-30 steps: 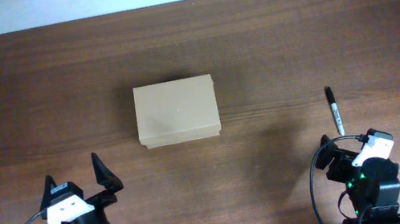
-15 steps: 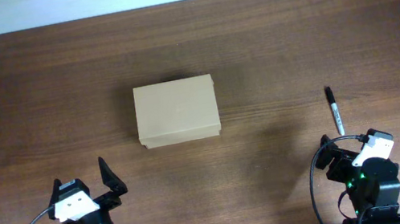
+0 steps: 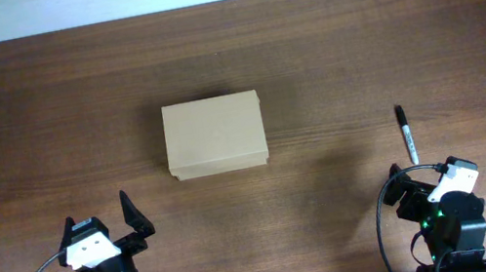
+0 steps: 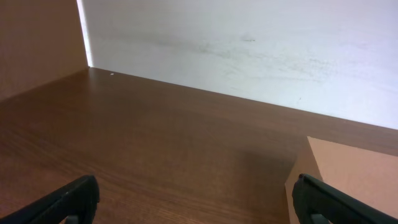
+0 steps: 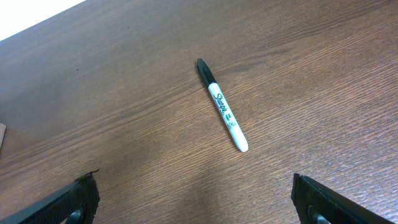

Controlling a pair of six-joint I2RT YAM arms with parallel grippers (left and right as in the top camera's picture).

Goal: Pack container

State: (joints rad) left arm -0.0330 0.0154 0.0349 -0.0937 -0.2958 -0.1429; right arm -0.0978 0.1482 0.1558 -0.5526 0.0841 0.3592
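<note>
Overhead on the worktop (image 3: 326,43): container (image 3: 215,137) sat in the middle, lid shut, nothing visibly packed. One loose marker (image 3: 406,135) lay well to its right, near the right fingers (image 3: 395,182); left fingers (image 3: 130,214) sat by the near edge, apart from everything. Left wrist: fingers spread wide, empty, container corner (image 4: 354,174) ahead at right. Right wrist: fingers wide, empty, marker (image 5: 222,104) just ahead. Judged barely started: lid opening, pick, placing and closing all left.
</note>
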